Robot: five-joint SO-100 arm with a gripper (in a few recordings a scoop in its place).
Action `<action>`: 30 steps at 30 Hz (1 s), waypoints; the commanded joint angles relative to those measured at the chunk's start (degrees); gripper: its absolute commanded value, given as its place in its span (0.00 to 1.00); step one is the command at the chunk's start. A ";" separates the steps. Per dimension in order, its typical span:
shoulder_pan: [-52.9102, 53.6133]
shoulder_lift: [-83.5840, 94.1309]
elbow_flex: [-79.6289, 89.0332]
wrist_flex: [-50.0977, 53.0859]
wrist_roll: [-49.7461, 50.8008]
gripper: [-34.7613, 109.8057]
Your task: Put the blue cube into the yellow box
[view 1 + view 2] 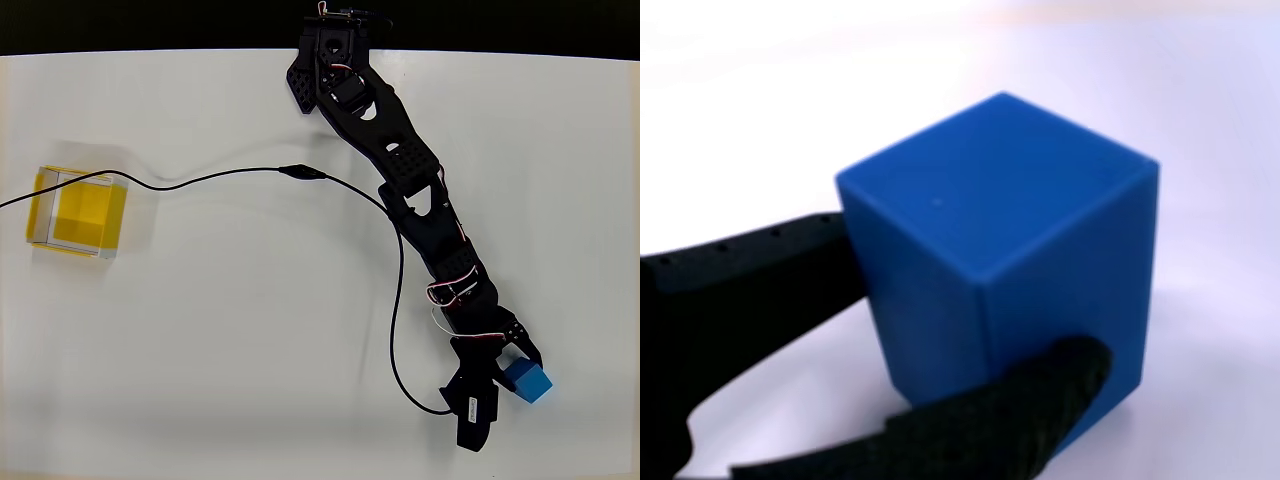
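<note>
The step in hand looks like the lift just after the grasp: the arm (400, 170) reaches from its base at the far edge of the tabletop (250, 330) down toward the near right corner, where the gripper (505, 375) has the blue cube (530, 382) between its fingers. In the wrist view the cube (1010, 250) sits with one finger (760, 270) pressed against its left face and the other fingertip (1060, 375) lying against its lower front face, so the jaws appear closed onto the cube, though whether the hold is firm enough to carry it to the box cannot be told. The cube seems to be just off the white surface, near the near edge, already lifted. The yellow box (80, 210) stands well apart from it, close to the left edge of the tabletop, open side up, with pale rims showing around its yellow floor. The next move would call for a long sweep across the tabletop toward the left edge, ending above the box opening before the fingers let go. The room between is mostly bare white surface, which favours that sweep. The one thing lying in it is a thin black cable (230, 175), running from the left edge past the far side of the box, across the middle and looping down to the gripper; it could drag or snag on the box as the arm swings. The cube's closeness to the near edge leaves little margin if it slips.
</note>
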 commanded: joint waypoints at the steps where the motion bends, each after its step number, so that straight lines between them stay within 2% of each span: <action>1: 2.20 21.80 2.46 -0.35 -1.58 0.37; 15: 12.74 51.94 31.20 2.29 -0.09 0.38; 30: 30.85 69.52 55.63 -2.37 -0.44 0.38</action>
